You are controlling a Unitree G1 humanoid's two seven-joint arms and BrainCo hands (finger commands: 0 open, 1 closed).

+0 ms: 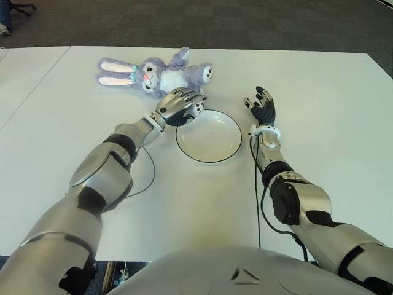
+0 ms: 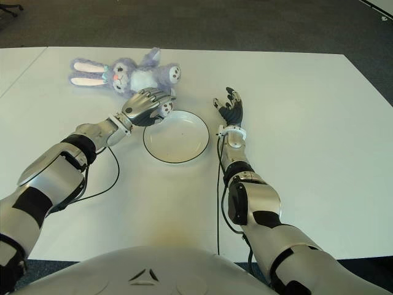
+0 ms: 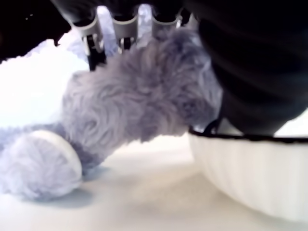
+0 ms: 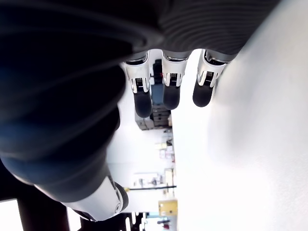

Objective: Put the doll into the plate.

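Landmark: the round white plate with a thin dark rim (image 1: 209, 136), lying flat on the white desk (image 1: 319, 98).

Doll: a lilac plush rabbit with long pink-lined ears (image 1: 156, 72), lying on its back on the desk on the far-left side of the plate. Its nearest limb reaches down to the plate's far-left rim; the rest of the body is outside the plate.

Left hand: the silver left hand (image 1: 179, 106) is palm down over the plate's far-left rim, on the doll's nearest limb. In the wrist view its fingers (image 3: 126, 24) curl over the purple fur with the plate's rim just beside them.

Grip: the fingers are only starting to close around that limb, but the fur fills the wrist view, so how firmly they hold it I cannot tell for certain.

Right hand: the right hand (image 1: 263, 106) shows to the right of the plate, apart from it, palm facing the plate, with fingers (image 4: 171, 91) loosely spread and holding nothing.

Step in hand: by my reading, the grasp on the doll; no lift is evident and the plate holds nothing.

Next move: it calls for a secure hold on the soft limb, then raising the doll clear of the rim and bringing it over the plate's middle before release. The trailing body and ears may drag or overhang the rim.
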